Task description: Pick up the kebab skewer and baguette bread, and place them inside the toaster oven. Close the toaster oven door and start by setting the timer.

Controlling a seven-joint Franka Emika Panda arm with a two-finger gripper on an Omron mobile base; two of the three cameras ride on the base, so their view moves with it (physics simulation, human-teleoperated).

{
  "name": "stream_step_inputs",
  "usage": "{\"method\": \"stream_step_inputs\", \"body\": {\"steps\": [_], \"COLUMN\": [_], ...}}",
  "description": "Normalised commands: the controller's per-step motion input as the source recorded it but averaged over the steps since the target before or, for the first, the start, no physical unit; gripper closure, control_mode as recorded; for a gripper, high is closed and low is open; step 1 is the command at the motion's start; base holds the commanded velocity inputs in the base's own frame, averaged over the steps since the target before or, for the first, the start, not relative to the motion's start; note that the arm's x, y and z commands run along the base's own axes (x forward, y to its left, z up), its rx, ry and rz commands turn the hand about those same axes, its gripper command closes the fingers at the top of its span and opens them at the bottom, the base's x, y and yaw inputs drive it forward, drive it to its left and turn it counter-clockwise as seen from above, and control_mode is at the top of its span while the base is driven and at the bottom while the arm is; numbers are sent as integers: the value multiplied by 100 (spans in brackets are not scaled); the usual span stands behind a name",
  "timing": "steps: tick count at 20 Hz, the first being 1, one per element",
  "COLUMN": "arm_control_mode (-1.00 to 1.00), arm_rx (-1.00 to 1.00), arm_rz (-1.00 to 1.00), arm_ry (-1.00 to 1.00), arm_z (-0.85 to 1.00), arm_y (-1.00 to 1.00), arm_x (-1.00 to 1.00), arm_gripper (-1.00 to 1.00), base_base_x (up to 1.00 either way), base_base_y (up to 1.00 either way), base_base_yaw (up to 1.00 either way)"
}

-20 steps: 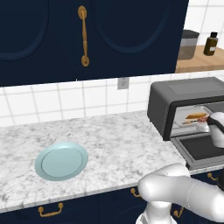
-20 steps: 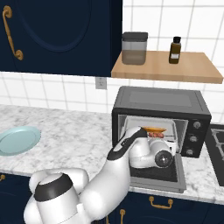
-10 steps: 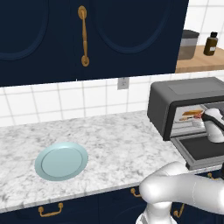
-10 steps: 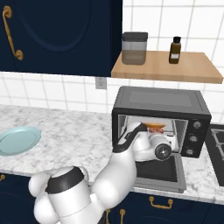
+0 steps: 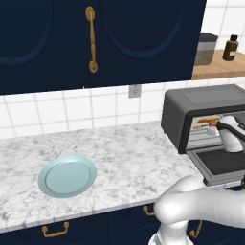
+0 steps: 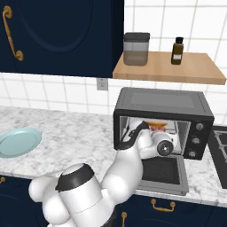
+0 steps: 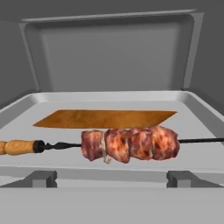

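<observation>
1. Left base view: the toaster oven (image 5: 191, 112) sits at the right end of the marble counter (image 5: 119, 158) with its door (image 5: 217, 165) dropped flat. The arm's hand reaches into the mouth of the oven, and the gripper (image 5: 221, 125) is right at the opening; from here I cannot make out its fingers. Something orange and red shows on the rack inside. The light blue plate (image 5: 67, 175) lies well off to the left on the counter.

2. Right base view: the arm curves up from below and its wrist sits in front of the oven cavity, over the lowered door (image 6: 162, 170). A strip of orange and red food (image 6: 157, 125) peeks out above the wrist inside the toaster oven (image 6: 162, 104). A grey canister (image 6: 136, 48) and a brown bottle (image 6: 177, 51) stand on the wooden shelf (image 6: 170, 68) above.

3. Hand view: the kebab skewer (image 7: 129, 144) lies crosswise on the oven tray (image 7: 26, 109), wooden handle to the left. Just behind it lies the baguette bread (image 7: 105, 118), seen as a flat golden-brown shape. The fingers stand spread wide, at the lower left and lower right of this view, holding nothing and touching neither piece of food.
</observation>
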Motion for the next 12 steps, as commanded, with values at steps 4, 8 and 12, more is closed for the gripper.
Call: {"method": "stream_step_inputs", "body": {"steps": [4, 8, 12], "arm_control_mode": [-100, -100, -100], "arm_rx": [0, 0, 0], "arm_rz": [0, 0, 0], "arm_ry": [0, 0, 0], "arm_z": [0, 0, 0], "arm_y": [0, 0, 0], "arm_x": [27, 25, 24], "arm_gripper": [-100, -100, -100], "base_base_x": [0, 0, 0], "base_base_y": [0, 0, 0], "base_base_yaw": [0, 0, 0]}}
